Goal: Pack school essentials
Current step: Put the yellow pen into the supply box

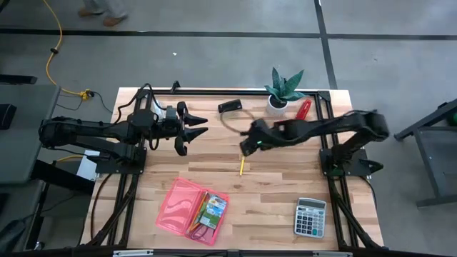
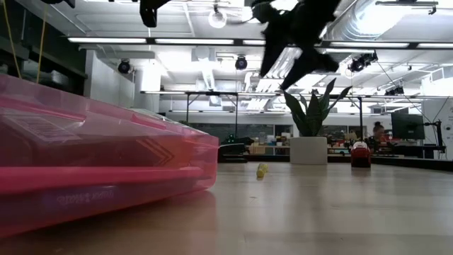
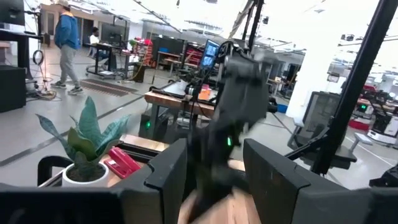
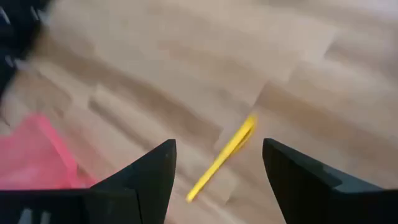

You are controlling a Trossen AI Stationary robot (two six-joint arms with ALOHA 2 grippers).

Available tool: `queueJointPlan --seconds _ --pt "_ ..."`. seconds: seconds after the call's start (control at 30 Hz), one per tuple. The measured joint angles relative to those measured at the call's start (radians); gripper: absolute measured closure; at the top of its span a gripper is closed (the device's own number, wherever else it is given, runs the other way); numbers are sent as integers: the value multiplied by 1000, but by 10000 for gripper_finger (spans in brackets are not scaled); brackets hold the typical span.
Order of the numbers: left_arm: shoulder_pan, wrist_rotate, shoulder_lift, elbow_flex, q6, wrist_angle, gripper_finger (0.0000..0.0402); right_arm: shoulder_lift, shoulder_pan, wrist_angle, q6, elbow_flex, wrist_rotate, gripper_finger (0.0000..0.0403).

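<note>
A yellow pencil [image 1: 242, 166] lies flat on the wooden table near its middle, and also shows as the yellow pencil [image 4: 227, 155]. My right gripper [image 1: 245, 148] hangs open above it, slanting down, clear of it, and in the right wrist view the pencil shows between the fingers of my right gripper [image 4: 219, 144]. An open pink case [image 1: 193, 210] lies near the front edge, holding a small green-blue box [image 1: 213, 209] and thin pencils. My left gripper [image 1: 194, 128] waits open and level over the table's left part, holding nothing.
A potted plant [image 1: 284, 91] and a red oblong object [image 1: 303, 108] stand at the far right. A grey calculator [image 1: 310, 216] lies at the near right. A small black item [image 1: 230, 106] sits at the far edge. Bare wood lies between the pencil and the case.
</note>
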Motion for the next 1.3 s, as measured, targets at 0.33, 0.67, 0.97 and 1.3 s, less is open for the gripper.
queueJointPlan --seconds 0.33,0.67,0.97,1.3 --pt "0 -12 0 0 15 0 255 328 0 0 182 65 -192 171" --pt "0 -25 0 0 15 -1 255 431 15 48 338 65 -176 171" --pt "0 -68 0 0 16 -1 255 452 16 27 367 68 -157 225" --pt "0 -69 0 0 16 -1 255 455 -11 -78 289 67 -163 349"
